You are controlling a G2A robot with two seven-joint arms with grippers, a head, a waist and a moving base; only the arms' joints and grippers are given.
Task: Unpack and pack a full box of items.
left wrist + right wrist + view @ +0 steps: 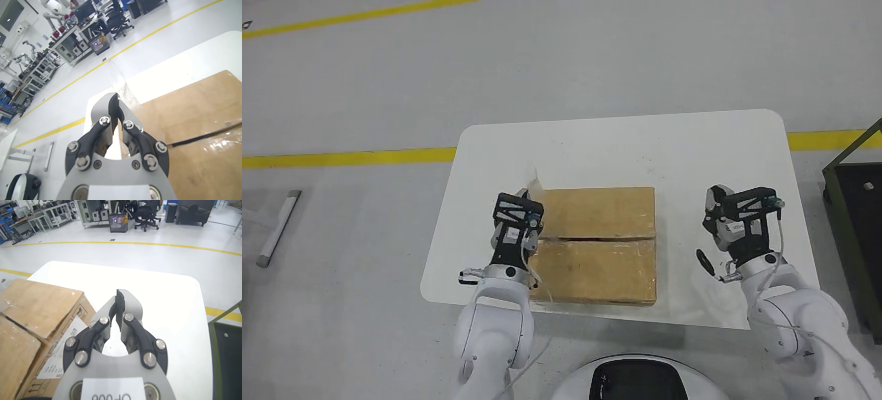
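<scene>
Top view: a closed cardboard box (597, 245) sits at the middle of the white counter (642, 150), its two top flaps meeting along a centre seam. The left end effector (529, 205), at the box's far left corner, is pinched on a strip of clear tape (535, 184) that stands up from the box edge. The right end effector (712, 203) hangs over bare counter just right of the box, its fingers pressed together on nothing.
</scene>
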